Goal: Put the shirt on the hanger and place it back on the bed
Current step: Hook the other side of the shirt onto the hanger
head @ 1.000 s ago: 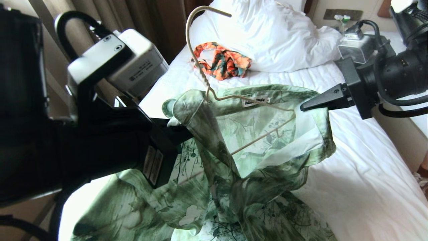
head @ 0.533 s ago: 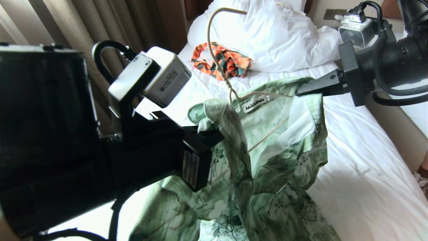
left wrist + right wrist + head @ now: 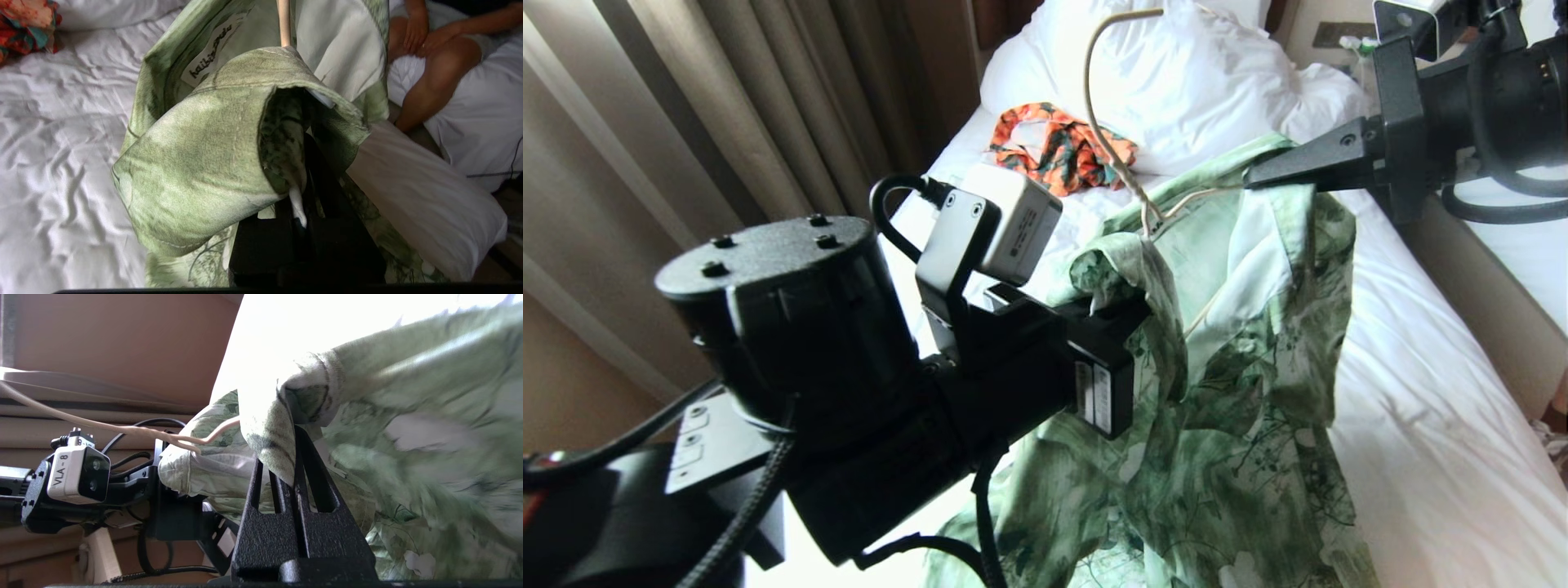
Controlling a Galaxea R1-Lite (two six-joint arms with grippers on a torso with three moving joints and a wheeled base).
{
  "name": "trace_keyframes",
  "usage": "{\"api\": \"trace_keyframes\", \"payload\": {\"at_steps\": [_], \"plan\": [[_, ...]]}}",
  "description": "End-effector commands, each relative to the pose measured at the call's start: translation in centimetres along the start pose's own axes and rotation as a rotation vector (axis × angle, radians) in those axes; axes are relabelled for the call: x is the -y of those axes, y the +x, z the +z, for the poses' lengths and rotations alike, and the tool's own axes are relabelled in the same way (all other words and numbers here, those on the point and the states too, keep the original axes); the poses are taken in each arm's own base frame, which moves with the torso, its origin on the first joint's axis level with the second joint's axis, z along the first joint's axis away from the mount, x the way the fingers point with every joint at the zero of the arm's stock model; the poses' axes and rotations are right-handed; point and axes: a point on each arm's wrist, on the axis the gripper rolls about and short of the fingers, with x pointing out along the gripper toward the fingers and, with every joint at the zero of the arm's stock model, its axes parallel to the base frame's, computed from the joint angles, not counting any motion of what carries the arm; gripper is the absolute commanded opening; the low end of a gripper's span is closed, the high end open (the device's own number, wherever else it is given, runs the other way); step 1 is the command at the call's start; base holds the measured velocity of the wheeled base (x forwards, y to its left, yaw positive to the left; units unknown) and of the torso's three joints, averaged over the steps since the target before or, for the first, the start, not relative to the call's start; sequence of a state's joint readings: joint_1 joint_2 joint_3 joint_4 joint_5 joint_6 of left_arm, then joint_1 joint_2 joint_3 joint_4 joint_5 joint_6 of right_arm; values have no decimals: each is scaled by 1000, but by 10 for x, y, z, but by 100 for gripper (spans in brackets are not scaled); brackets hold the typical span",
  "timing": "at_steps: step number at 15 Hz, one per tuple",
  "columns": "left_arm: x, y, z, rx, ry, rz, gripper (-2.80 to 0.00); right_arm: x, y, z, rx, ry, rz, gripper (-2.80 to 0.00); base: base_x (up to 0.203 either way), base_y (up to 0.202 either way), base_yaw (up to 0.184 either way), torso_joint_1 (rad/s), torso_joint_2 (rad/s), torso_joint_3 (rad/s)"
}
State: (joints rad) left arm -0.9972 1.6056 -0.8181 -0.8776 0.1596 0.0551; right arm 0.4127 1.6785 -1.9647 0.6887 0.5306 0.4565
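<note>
Shirt held aloft on hanger, above bed.
Left gripper [image 3: 1131, 306] clamped on one side of the shirt's neckline, right gripper [image 3: 1254, 175] pinching the other; hanger [image 3: 1107, 139] threaded through the collar, likely keeping fabric spread over the bed [image 3: 1421, 408].

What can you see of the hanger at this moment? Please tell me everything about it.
The hanger is thin cream-white wire with a curved hook and twisted neck. It is lifted above the bed, hook toward the pillows, tilted. Its left shoulder sits inside the shirt, hidden by fabric; the right one shows in the open neck. The left pincer and the right pincer are each shut on the shirt at the neckline.
</note>
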Motion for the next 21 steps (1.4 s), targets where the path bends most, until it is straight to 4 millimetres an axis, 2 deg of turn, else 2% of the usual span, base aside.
{"api": "trace_keyframes", "payload": {"at_steps": [1, 5, 8, 12, 17, 21], "plan": [[3, 15, -12, 38, -9, 4, -280, -6, 0, -3, -6, -8, 10, -280, 0, 0, 0, 0, 0, 0], [4, 17, -8, 79, -45, 3, -280, -31, -6, -16, -43, -43, 76, -280, 0, 0, 0, 0, 0, 0], [3, 17, -1, 126, -53, 6, -280, -51, -7, -40, -144, -58, 123, -280, 0, 0, 0, 0, 0, 0], [0, 10, 15, 177, -61, 17, -280, -53, 2, -63, -206, -61, 58, -280, 0, 0, 0, 0, 0, 0], [-2, 8, 27, 219, -64, 24, -280, -52, 0, -65, -209, -62, 49, -280, 0, 0, 0, 0, 0, 0], [-2, 6, 30, 227, -64, 25, -280, -55, -4, -66, -200, -112, 55, -280, 0, 0, 0, 0, 0, 0]]}}
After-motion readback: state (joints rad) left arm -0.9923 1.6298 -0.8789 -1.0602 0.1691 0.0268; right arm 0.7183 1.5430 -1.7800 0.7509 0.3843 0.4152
